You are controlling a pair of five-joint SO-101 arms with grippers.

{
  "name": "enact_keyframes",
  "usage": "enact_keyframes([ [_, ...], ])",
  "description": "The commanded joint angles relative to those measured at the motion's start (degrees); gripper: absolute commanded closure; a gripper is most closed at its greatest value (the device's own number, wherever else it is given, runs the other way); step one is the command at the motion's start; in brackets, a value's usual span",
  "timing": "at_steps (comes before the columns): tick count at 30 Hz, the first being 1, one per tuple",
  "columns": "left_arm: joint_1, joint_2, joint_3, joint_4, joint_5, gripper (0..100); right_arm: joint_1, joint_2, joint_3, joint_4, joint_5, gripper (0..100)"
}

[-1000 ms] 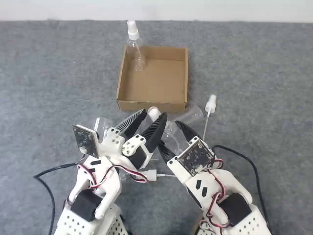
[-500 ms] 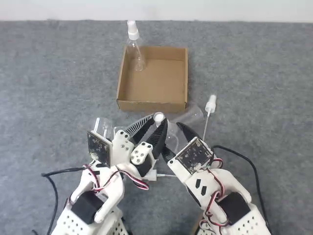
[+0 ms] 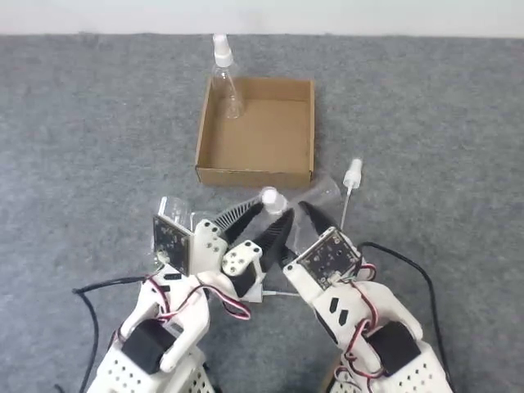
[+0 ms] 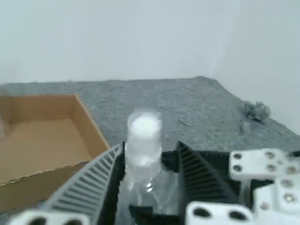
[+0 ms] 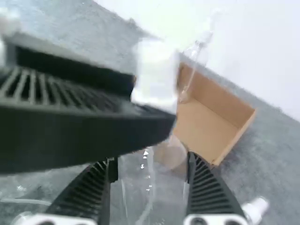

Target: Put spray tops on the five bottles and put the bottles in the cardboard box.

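Observation:
My left gripper (image 4: pixel 146 161) is partly open around a white spray top (image 4: pixel 144 127) that sits at the neck of a clear bottle (image 4: pixel 154 194). My right gripper (image 5: pixel 149 171) is shut on that same bottle (image 5: pixel 150 187) lower down, on its body. In the high view both grippers meet just in front of the cardboard box (image 3: pixel 211 168), with the spray top (image 3: pixel 268 196) uppermost. A capped bottle (image 3: pixel 225 82) leans in the box's back left corner. A loose spray top (image 3: pixel 352 176) with its tube lies to the right of the box.
Clear bottles (image 3: pixel 170 211) lie on the grey carpet by the left arm and in front of the box's right corner (image 3: pixel 326 192). Another spray top with tube (image 3: pixel 264 292) lies between the two arms.
The left gripper's fingers closed a little around the spray top and shifted slightly right, toward the right gripper. The right arm barely moved.

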State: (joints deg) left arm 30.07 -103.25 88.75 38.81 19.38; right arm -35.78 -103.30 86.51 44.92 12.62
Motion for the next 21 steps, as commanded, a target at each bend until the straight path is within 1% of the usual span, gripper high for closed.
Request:
enact_keyframes([
  [1, -1.3, -1.1, -2.2, 0.3, -0.4, 80, 2.5, -0.7, -1.6, -1.8, 0.8, 92.6],
  [7, -1.8, -1.1, -2.9, 1.4, -0.4, 80, 2.7, -0.7, -1.6, -1.8, 0.8, 92.6],
  [13, -1.8, -1.1, -7.9, 7.9, -0.4, 80, 2.9, -0.6, -1.5, -1.8, 0.8, 92.5],
  [16, -1.8, -1.1, -9.0, 9.1, -0.4, 80, 5.1, -0.6, -1.5, -2.3, 0.8, 92.5],
  [18, -1.8, -1.1, -9.0, 9.1, 0.8, 80, 7.3, -0.5, -0.8, -4.8, 0.5, 92.5],
  [21, -1.8, -1.1, -9.1, 8.9, 2.7, 80, 9.8, -0.5, 2.5, -11.1, 0.4, 92.6],
])
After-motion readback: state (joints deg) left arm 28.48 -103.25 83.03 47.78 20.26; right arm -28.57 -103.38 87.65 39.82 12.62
